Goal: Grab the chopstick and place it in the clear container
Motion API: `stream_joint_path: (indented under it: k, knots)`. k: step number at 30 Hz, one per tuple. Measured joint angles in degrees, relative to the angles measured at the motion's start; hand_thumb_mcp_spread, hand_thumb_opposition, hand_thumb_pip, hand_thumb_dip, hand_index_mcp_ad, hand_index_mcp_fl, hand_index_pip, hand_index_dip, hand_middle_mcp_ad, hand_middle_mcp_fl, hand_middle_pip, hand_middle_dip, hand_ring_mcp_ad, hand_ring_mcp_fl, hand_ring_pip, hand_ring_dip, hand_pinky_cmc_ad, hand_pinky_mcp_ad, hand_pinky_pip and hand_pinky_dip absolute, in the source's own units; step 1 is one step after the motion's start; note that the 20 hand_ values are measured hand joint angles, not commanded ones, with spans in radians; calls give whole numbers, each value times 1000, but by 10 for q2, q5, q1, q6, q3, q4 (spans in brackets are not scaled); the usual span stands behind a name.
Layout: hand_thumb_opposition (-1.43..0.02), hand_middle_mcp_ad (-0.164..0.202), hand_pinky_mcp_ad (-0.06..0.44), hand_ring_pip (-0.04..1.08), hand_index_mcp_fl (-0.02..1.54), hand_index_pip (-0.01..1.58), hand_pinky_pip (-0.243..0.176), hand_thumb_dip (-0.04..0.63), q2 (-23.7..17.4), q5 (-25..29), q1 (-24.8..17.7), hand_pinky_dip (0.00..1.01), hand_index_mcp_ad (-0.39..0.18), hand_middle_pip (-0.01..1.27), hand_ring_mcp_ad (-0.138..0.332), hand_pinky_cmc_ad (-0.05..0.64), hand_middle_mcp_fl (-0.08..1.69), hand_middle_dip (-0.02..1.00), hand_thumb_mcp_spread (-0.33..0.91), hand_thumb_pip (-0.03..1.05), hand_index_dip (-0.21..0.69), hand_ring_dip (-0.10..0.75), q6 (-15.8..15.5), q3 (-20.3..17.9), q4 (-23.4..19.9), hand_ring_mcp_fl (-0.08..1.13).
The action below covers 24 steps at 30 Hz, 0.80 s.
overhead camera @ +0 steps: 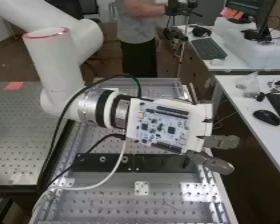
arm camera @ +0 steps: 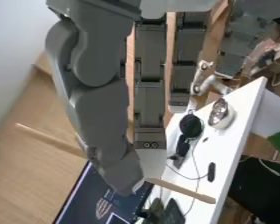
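The bench point(overhead camera: 111, 202) takes up the lower middle of the high view, and the arm point(overhead camera: 65, 70) comes in from the upper left. The hand point(overhead camera: 221, 142) is right of centre, with its fingertips out past the bench's right edge. In the wrist view, the thumb point(arm camera: 97, 95) and the fingers point(arm camera: 149, 95) come together at the tips, clamped on the chopstick point(arm camera: 180, 191). It lies crosswise in that pinch, one part jutting beyond the fingertips and what looks like the rest showing beyond the thumb, both well apart from any surface.

The chopstick is pale and looks like wood, so it should be very light and stiff, with dry sides that give fair friction. Weight is no trouble; leverage is. With so little of its length gripped, a knock on either end could swivel it or roll it out. The best hold is close to mid-length, with the pads flat on its sides and only modest force, as thin wood could snap if bent. For the clear container, it likely needs turning so that one end goes in first, clear of the rim.
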<state>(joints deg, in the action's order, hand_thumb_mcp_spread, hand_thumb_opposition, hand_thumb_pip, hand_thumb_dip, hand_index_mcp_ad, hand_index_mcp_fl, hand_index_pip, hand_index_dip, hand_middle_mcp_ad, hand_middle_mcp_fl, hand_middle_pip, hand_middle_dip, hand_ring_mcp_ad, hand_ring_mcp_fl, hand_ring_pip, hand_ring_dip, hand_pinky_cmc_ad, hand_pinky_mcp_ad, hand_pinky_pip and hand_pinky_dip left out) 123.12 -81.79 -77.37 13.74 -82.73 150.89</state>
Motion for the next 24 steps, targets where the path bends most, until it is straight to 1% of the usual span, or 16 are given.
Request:
stream_joint_path:
  k: [3, 4, 6, 7, 11, 12, 13, 14, 15, 18, 19, 21, 23, 24]
  knots:
    - [-1108, -37, 328, 122, 1346, 295, -16, 246, -23, 4, -5, 180, -187, 155, 72, 347, 1496, 656, 806, 396, 330, 440, -13, -19, -9, 545]
    - [-1108, -37, 328, 124, 1346, 295, -12, 246, -36, 6, -9, 180, -182, 155, 72, 347, 1496, 656, 806, 396, 330, 454, -20, -30, -14, 545]
    - [-1108, -37, 328, 124, 1349, 295, -12, 246, -60, 9, -16, 180, -188, 155, 72, 347, 1496, 656, 806, 396, 330, 452, -34, -52, -24, 545]
    - [-1108, -37, 328, 120, 1349, 295, -12, 246, -66, 11, -19, 180, -187, 155, 72, 347, 1494, 656, 806, 396, 330, 450, -37, -57, -25, 545]
    - [-1108, -35, 330, 115, 1349, 297, -12, 246, -115, 29, -42, 180, -180, 148, 68, 347, 1504, 656, 806, 396, 330, 456, -71, -98, -34, 552]
    - [-1108, -37, 330, 115, 1353, 290, -12, 246, -122, 31, -46, 180, -169, 145, 68, 347, 1504, 653, 806, 396, 330, 456, -76, -104, -35, 557]
    - [-1108, -37, 330, 115, 1347, 281, -12, 246, -136, 36, -54, 180, -164, 145, 68, 347, 1501, 653, 806, 396, 337, 456, -85, -116, -38, 557]
    - [-1108, -37, 330, 115, 1351, 281, -12, 246, -151, 42, -65, 180, -171, 145, 68, 347, 1501, 656, 806, 396, 347, 456, -95, -129, -41, 557]
    - [-1108, -37, 330, 115, 1354, 279, -16, 246, -163, 50, -74, 176, -176, 145, 68, 347, 1501, 656, 806, 396, 347, 447, -103, -139, -44, 557]
    - [-1108, -35, 330, 117, 1354, 279, -12, 246, -197, 73, -106, 176, -176, 145, 70, 347, 1506, 656, 806, 396, 347, 456, -126, -168, -51, 557]
    - [-1108, -35, 330, 117, 1354, 279, -12, 246, -203, 77, -112, 176, -176, 145, 70, 347, 1506, 656, 806, 396, 344, 456, -130, -172, -52, 557]
    - [-1108, -37, 330, 117, 1354, 279, -10, 246, -227, 102, -139, 176, -176, 145, 68, 349, 1506, 656, 806, 396, 344, 456, -145, -190, -54, 559]
    - [-1108, -37, 330, 117, 1354, 279, -10, 246, -238, 116, -156, 176, -176, 145, 68, 349, 1506, 656, 806, 396, 344, 456, -155, -199, -55, 559]
    - [-1108, -37, 330, 117, 1354, 279, -3, 246, -240, 119, -161, 176, -176, 145, 68, 346, 1506, 656, 806, 396, 344, 454, -158, -201, -55, 559]
